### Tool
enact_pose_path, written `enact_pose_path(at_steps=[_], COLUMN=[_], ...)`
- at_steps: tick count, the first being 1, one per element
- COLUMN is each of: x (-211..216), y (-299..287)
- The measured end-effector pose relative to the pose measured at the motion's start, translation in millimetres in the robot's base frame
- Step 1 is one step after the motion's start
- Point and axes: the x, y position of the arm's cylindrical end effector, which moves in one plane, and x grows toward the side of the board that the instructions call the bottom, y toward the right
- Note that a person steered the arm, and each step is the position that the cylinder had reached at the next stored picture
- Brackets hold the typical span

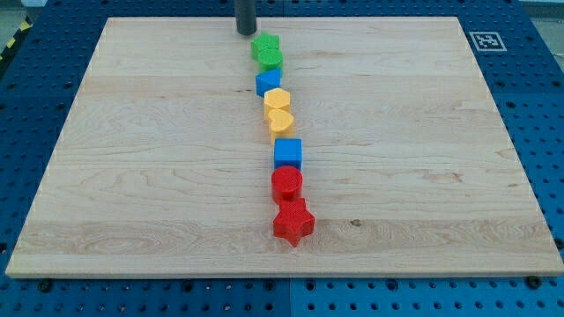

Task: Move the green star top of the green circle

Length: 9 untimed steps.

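Note:
My tip (246,33) rests on the board near the view's top, just up and left of the green star (263,42). The green star touches the green circle (270,59), lying directly above it in the view. Both sit at the top end of a column of blocks running down the middle of the wooden board (132,158).
Below the green circle the column continues downward: a blue block (268,83), a yellow block (277,99), a yellow heart (279,121), a blue cube (287,154), a red circle (286,182) and a red star (293,222). A fiducial tag (485,40) marks the top right corner.

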Motion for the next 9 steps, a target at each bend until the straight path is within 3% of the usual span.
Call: enact_pose_path(at_steps=[3, 7, 9], x=[26.5, 26.5, -10.4], y=[8.2, 26.7, 20.2])
